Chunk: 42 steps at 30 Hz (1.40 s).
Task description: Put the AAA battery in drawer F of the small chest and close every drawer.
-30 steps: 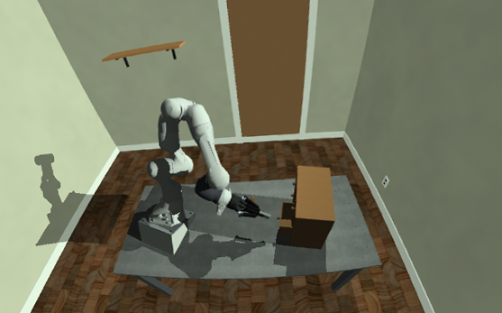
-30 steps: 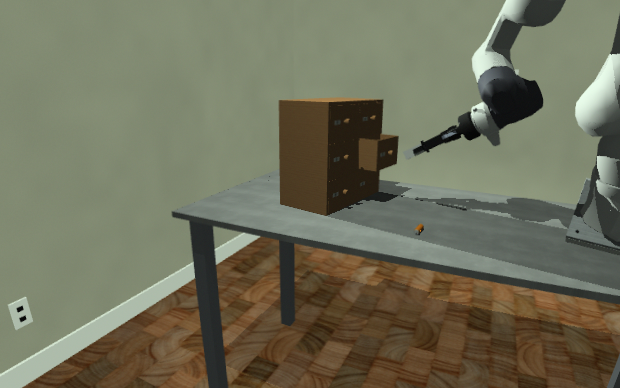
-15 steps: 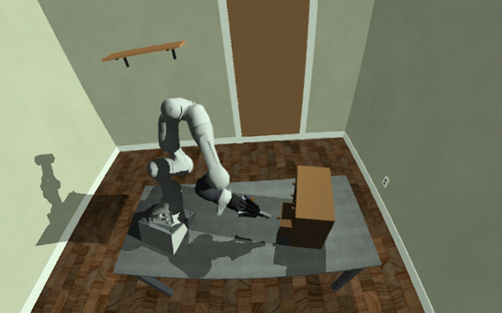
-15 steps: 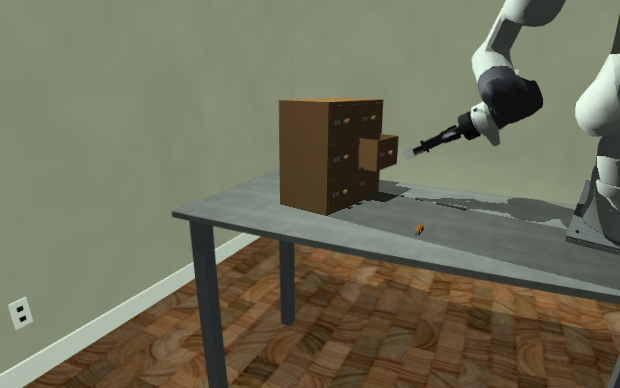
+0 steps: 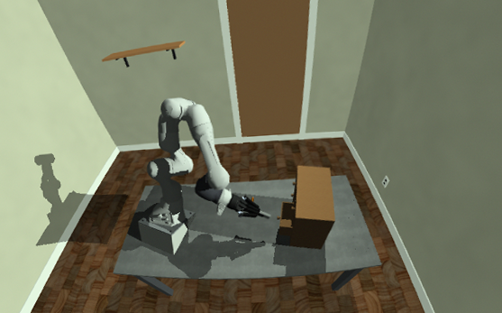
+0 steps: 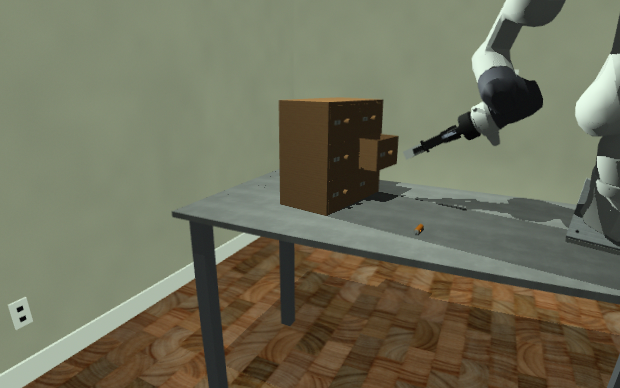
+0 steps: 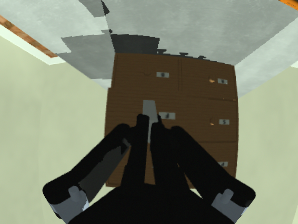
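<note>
The black, slender-fingered claw (image 6: 411, 152) is pressed together on nothing. Just ahead of it, one boxy drawer (image 6: 378, 153) is pulled from the grainy brown wooden chest (image 6: 305, 155). The small orange cylindrical AAA battery (image 6: 419, 229) is seen below the claw on the matte grey counter (image 6: 350, 235).

A grey table (image 6: 350, 240) on dark metal legs stands on a wood-block floor (image 6: 350, 340). Directly on it sits the small brown chest of drawers (image 6: 305, 155), near one end of the top. One drawer (image 6: 378, 152) of the chest's middle row stands pulled partway out. The orange AAA battery (image 6: 419, 229) lies on the top well apart from the chest, out in front of its drawer face. The arm's grey base block (image 5: 159, 233) rests at the end far from the chest.
</note>
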Motion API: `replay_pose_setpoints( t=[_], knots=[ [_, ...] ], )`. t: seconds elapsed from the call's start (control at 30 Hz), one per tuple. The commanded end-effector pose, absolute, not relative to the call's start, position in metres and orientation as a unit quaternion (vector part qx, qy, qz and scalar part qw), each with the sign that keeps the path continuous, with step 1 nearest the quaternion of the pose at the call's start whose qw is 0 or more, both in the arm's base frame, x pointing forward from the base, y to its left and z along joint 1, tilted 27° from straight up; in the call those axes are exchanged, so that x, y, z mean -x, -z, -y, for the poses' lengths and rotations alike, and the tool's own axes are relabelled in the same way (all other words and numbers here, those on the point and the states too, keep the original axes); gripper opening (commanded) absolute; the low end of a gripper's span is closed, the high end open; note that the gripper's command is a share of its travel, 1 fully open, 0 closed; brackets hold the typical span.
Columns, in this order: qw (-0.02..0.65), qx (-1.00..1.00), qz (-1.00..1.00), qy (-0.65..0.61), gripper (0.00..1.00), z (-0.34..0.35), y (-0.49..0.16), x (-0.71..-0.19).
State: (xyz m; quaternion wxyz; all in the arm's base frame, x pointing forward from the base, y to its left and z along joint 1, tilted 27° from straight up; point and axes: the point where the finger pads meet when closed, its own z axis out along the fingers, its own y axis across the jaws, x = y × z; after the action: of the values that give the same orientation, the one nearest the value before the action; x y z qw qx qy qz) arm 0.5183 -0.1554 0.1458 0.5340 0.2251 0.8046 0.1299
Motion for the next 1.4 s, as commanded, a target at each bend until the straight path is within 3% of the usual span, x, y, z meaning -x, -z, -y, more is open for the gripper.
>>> replay_pose_setpoints(
  t=[0.0,1.37],
  knots=[
    [0.534,-0.225,-0.805,-0.128,0.00,0.157,-0.146,-0.518],
    [0.534,-0.226,-0.805,-0.128,0.00,0.164,-0.147,-0.542]
  ],
)
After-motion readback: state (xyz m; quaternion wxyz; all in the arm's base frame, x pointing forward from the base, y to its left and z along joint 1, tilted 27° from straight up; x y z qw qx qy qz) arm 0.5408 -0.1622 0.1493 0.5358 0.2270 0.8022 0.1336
